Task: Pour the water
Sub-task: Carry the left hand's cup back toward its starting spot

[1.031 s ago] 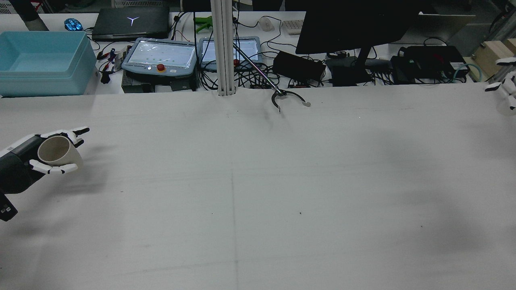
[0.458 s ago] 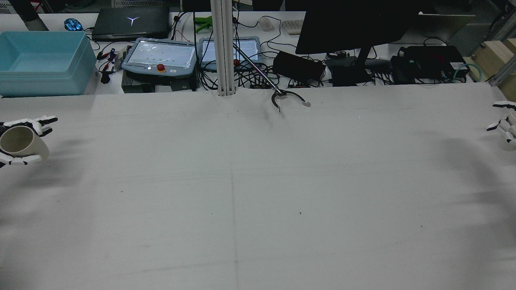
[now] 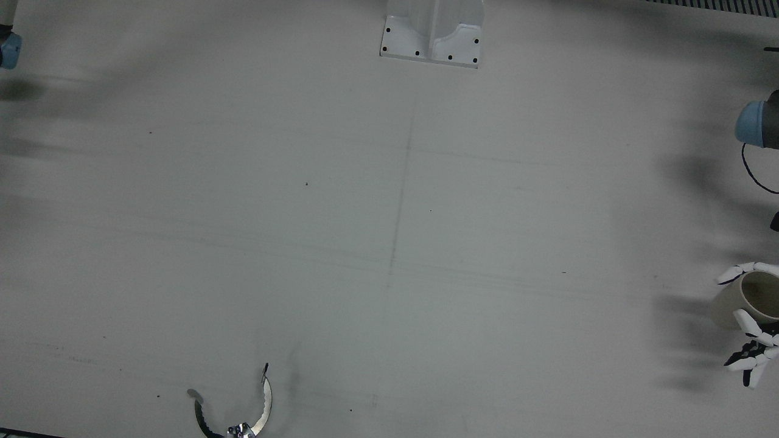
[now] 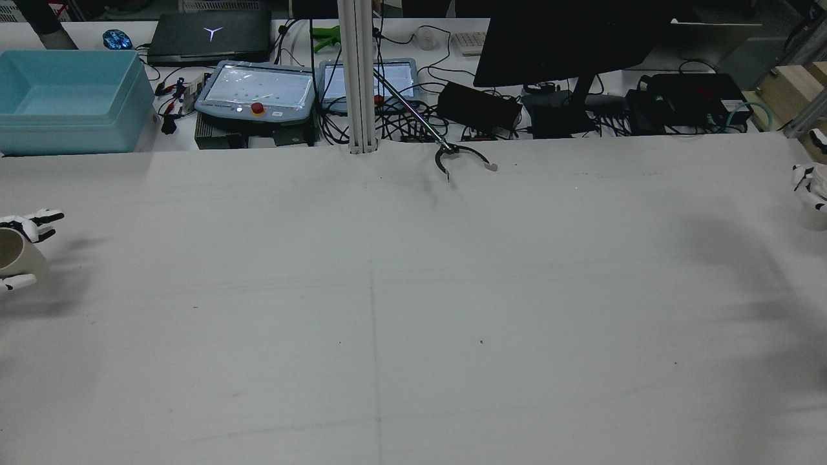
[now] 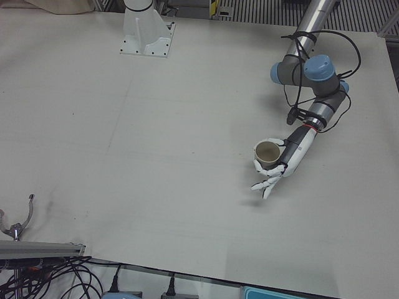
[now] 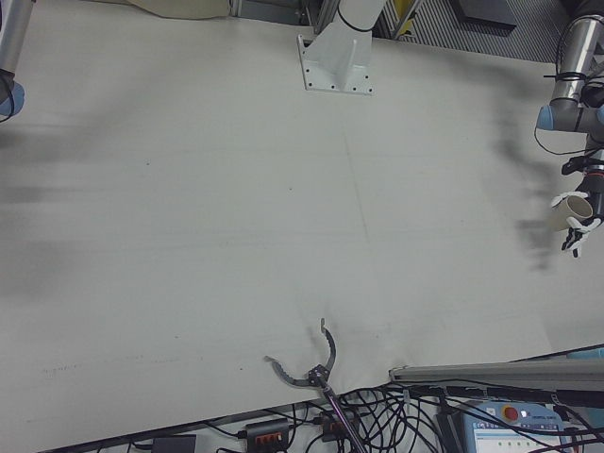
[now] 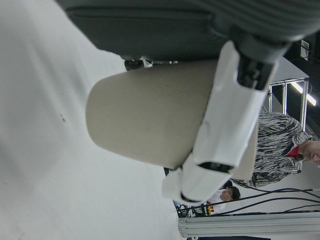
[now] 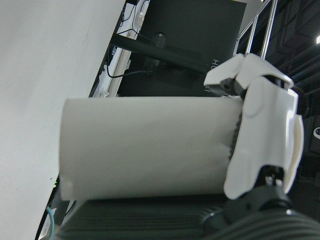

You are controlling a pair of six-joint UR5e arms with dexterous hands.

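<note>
My left hand (image 5: 278,172) is shut on a beige cup (image 5: 268,154), held upright just above the table with its mouth open upward. In the rear view this cup (image 4: 14,253) sits at the far left edge; in the front view it (image 3: 744,299) is at the right edge. The left hand view shows the beige cup (image 7: 150,120) lying across the palm with a white finger (image 7: 225,125) over it. My right hand (image 4: 811,183) shows only at the rear view's far right edge. Its own camera shows a white cup (image 8: 145,147) held by white fingers (image 8: 265,140).
A grabber tool's claw (image 4: 462,158) rests at the table's far edge near the centre post (image 4: 358,77). Beyond the edge stand a blue bin (image 4: 71,97), teach pendants (image 4: 258,90), a monitor (image 4: 568,39) and cables. A separate white stand's base plate (image 3: 432,36) is bolted to the table.
My left hand has carried the beige cup leftward to the rear view's edge. My right hand stayed at the right edge, moving lower.
</note>
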